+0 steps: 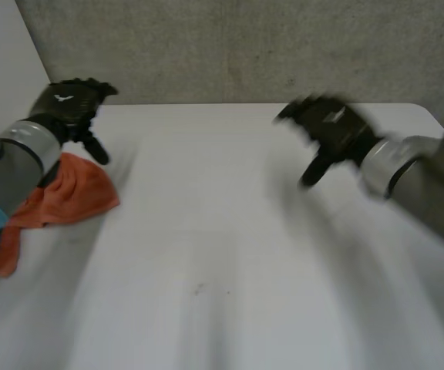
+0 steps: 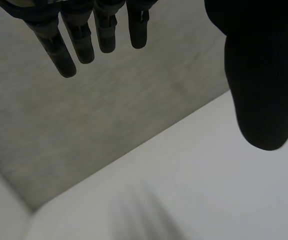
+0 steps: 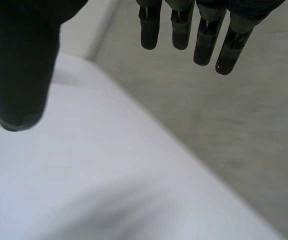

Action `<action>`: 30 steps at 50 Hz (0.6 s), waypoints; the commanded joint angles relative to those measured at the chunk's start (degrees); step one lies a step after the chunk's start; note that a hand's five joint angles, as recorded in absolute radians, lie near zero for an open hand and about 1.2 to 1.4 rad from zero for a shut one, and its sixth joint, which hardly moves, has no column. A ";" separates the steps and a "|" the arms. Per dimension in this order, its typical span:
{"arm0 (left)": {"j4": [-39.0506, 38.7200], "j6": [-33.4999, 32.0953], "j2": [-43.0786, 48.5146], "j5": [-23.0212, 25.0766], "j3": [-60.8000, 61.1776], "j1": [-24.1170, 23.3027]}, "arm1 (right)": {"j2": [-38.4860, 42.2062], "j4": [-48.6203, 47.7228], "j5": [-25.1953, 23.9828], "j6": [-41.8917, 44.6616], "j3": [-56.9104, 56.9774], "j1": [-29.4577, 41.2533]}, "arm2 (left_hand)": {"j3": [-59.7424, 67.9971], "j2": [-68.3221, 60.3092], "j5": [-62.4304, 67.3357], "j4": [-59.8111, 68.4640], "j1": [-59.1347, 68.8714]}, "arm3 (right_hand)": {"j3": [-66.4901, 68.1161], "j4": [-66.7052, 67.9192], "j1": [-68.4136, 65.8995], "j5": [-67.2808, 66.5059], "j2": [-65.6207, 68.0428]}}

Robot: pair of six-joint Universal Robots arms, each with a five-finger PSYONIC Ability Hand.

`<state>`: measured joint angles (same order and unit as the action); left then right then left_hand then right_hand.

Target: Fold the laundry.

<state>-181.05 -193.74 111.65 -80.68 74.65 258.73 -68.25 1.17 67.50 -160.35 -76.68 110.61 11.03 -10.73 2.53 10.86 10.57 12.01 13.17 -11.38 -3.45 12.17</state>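
Note:
An orange cloth (image 1: 62, 196) lies crumpled at the left edge of the white table (image 1: 230, 254), partly under my left arm. My left hand (image 1: 74, 104) hovers above the table's far left corner, just beyond the cloth, open and empty. In the left wrist view its straight fingers (image 2: 91, 35) and thumb (image 2: 264, 85) stand apart over the table's far edge. My right hand (image 1: 331, 131) hangs over the far right part of the table, open with nothing in it. In the right wrist view its fingers (image 3: 194, 30) and thumb (image 3: 19, 75) are spread.
A grey concrete wall (image 1: 268, 46) rises right behind the table's far edge. A white panel (image 1: 2, 62) stands at the far left. Bare tabletop stretches between the two hands and toward the front.

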 commanded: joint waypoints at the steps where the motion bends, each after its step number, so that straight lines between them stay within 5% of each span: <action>1: -2.99 -14.37 8.40 -0.18 -5.21 7.39 | -0.30 -3.27 -0.35 3.72 -15.66 9.27 | -1.03 0.73 -2.53 -0.86 -0.57 | -2.01 -3.17 1.38 3.45 -2.17; 11: -5.19 -26.95 24.75 -0.70 -17.34 13.55 | -0.65 -6.00 -0.08 8.47 -25.70 9.54 | -1.03 0.73 -2.53 -0.86 -0.57 | -2.01 -3.17 1.38 3.45 -2.17; 18: -5.27 -36.87 30.64 -8.70 -20.95 15.66 | -3.55 -6.35 -0.26 8.65 -28.78 9.01 | 2.02 -2.32 0.53 2.19 2.48 | -2.01 -3.17 1.38 3.45 -2.17; 22: -5.36 -41.10 30.91 -11.78 -20.51 14.43 | -3.99 -6.79 -0.26 8.65 -28.87 5.85 | 31.55 -31.85 30.05 31.72 32.01 | -2.01 -3.17 1.38 3.45 -2.17; 23: -5.36 -41.45 30.91 -12.13 -20.51 13.91 | -4.43 -6.79 -0.17 8.65 -28.70 4.54 | 43.14 -43.43 41.64 43.31 43.59 | -2.01 -3.17 1.38 3.45 -2.17; 24: -5.36 -41.72 30.82 -12.92 -20.51 12.42 | -4.69 -6.79 -0.09 8.65 -28.52 4.18 | 68.71 -69.01 67.21 68.88 69.17 | -2.01 -3.17 1.38 3.45 -2.17; 30: -4.92 -40.50 28.81 -17.49 -20.07 5.56 | -5.66 -6.71 0.44 8.48 -27.47 1.37 | 68.97 -69.27 67.47 69.14 69.43 | -2.01 -3.17 1.38 3.45 -2.17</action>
<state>-186.43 -235.19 142.60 -94.18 53.93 270.56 -73.07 -5.58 67.46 -151.69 -105.20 114.82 65.11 -65.69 53.76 66.16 63.30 12.01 13.17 -11.38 -3.45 12.17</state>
